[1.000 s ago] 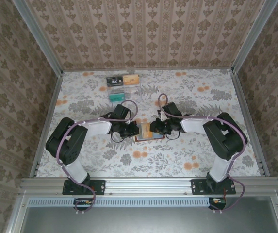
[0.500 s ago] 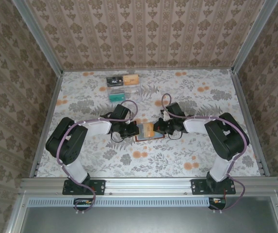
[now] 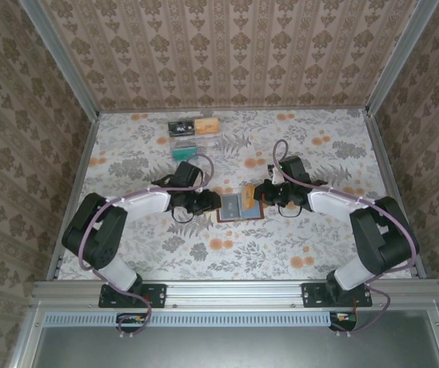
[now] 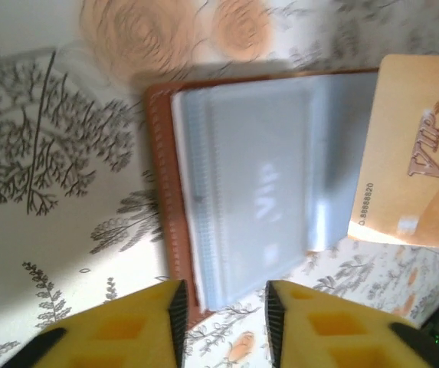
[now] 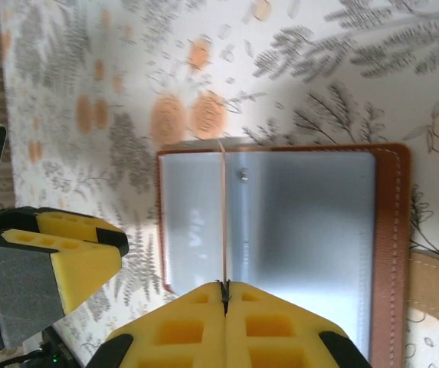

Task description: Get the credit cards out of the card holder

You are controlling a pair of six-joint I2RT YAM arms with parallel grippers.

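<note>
The card holder (image 3: 233, 208) lies open on the table, reddish-brown with grey-blue pockets (image 4: 250, 184). My right gripper (image 5: 224, 290) is shut on an orange-tan credit card (image 5: 223, 215), seen edge-on above the card holder (image 5: 303, 230). In the left wrist view the same card (image 4: 411, 176) shows "VIP" lettering and hangs clear of the pockets at the right. My left gripper (image 4: 223, 322) stands open at the holder's near corner, gripping nothing. From above, the left gripper (image 3: 216, 202) is at the holder's left edge and the right gripper (image 3: 254, 196) at its right, with the card (image 3: 247, 197).
At the back of the table lie a black card (image 3: 179, 126), an orange-tan card (image 3: 208, 124) and a teal card (image 3: 183, 153) around a clear plastic tray (image 3: 196, 140). Patterned walls close the table on three sides.
The left gripper has opened and let go of the holder. The right gripper has drawn back to the right with the orange-tan card, pulling it out of the pocket.
</note>
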